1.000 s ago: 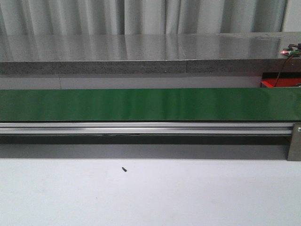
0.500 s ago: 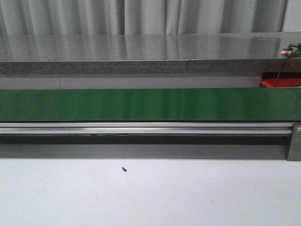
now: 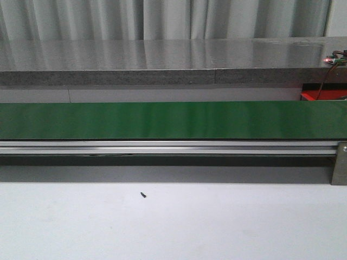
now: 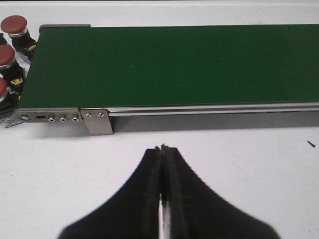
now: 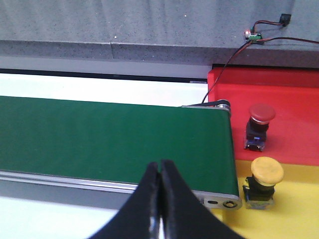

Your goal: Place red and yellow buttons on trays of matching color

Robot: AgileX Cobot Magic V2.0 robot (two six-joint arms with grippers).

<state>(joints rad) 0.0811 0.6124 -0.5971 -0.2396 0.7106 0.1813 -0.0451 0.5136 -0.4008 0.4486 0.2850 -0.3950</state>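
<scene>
right wrist view | red button (image 5: 260,123) upright on red tray (image 5: 294,99) | both grippers closed, empty

We see a lab or factory test bench. A green conveyor (image 3: 173,120) crosses a white table (image 3: 173,227); at 12 o'clock hang grey curtains (image 3: 162,19).

We hold our left gripper (image 4: 162,149) and right gripper (image 5: 159,164) fully closed (fingers pressed together), gripping nothing.

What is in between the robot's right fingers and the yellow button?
In the right wrist view, the end corner of the green conveyor belt and its metal rail separate the right gripper's shut fingers from the yellow mushroom-shaped button.
</scene>
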